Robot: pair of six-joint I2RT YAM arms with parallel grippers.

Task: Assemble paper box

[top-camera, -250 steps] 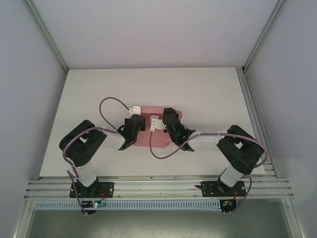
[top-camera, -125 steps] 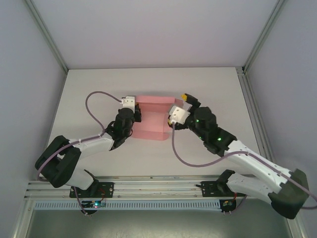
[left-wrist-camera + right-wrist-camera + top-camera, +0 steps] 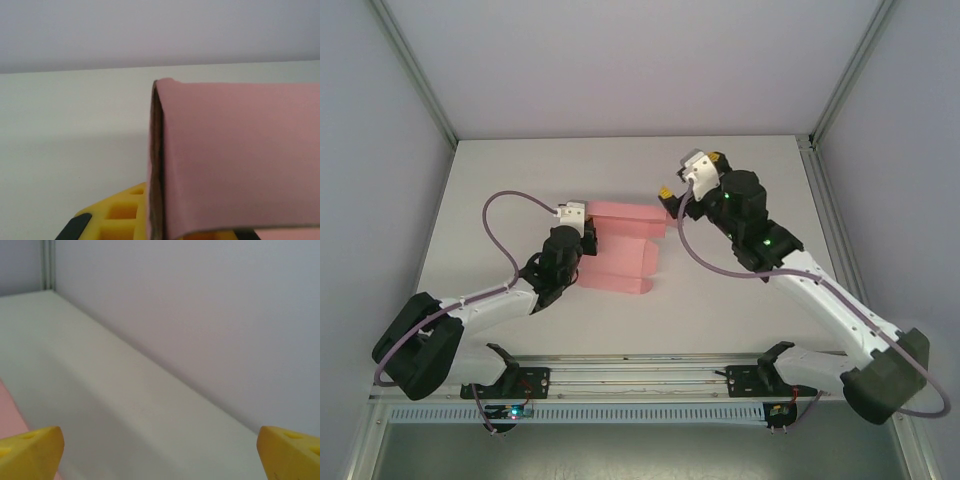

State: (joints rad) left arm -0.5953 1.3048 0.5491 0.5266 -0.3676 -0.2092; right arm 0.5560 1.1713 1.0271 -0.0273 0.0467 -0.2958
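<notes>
My left gripper [image 3: 584, 238] is pinching the left end of the paper box [image 3: 620, 258], closed on the card. My right gripper [image 3: 691, 175] is hanging wide open and empty, with the box just beside its left finger.

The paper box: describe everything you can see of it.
The paper box is thin pink card, partly folded: a flat panel is held up above the white table, and a far strip looks folded up. The left end effector clamps its left edge; the open right end effector sits by its far right corner.
</notes>
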